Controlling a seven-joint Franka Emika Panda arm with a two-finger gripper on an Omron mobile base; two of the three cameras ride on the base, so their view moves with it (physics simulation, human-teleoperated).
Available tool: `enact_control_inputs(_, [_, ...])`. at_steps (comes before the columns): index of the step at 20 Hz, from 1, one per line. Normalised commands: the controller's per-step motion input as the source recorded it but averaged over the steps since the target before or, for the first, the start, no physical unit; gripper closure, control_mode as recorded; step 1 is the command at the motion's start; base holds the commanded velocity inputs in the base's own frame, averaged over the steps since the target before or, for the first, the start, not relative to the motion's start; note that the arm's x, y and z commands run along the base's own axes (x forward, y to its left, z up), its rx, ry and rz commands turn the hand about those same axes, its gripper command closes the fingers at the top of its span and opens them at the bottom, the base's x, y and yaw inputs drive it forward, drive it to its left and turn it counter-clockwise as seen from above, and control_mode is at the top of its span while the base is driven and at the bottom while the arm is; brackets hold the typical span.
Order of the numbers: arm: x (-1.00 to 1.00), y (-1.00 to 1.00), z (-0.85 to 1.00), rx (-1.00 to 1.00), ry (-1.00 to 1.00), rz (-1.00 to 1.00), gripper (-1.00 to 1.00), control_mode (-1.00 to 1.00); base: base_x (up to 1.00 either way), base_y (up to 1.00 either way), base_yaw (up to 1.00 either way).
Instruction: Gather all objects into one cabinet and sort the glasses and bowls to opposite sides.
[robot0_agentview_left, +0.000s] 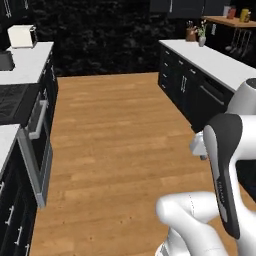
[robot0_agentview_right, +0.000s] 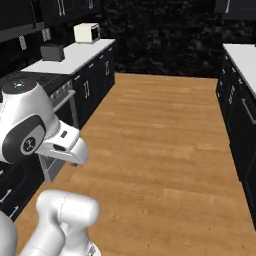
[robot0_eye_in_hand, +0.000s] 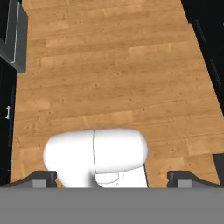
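While folded: claw (robot0_eye_in_hand: 112, 177) agape, floorward.

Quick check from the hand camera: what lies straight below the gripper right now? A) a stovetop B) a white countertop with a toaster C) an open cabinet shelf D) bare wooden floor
D: in the hand view the gripper, fingertips wide apart with nothing between them, looks down on wooden floor, with dark cabinet fronts only at the edges.

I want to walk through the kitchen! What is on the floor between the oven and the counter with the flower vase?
Nothing but bare wooden floor. In the left base view it runs free between the oven and the counter carrying the vase.
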Motion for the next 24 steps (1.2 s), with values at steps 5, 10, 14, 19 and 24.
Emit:
enact_control_inputs(5, [0.0,0.0,0.0,0.0,0.0,0.0,-1.0,1.0,0.83,0.15,0.02])
enact_control_inputs(10, [0.0,0.0,0.0,0.0,0.0,0.0,-1.0,1.0,0.66,0.29,0.0])
enact_control_inputs(14, [0.0,0.0,0.0,0.0,0.0,0.0,-1.0,1.0,0.93,0.43,0.0])
enact_control_inputs(19, [0.0,0.0,0.0,0.0,0.0,0.0,-1.0,1.0,1.0,0.44,0.0])
enact_control_inputs(24, [0.0,0.0,0.0,0.0,0.0,0.0,-1.0,1.0,0.9,0.3,0.0])
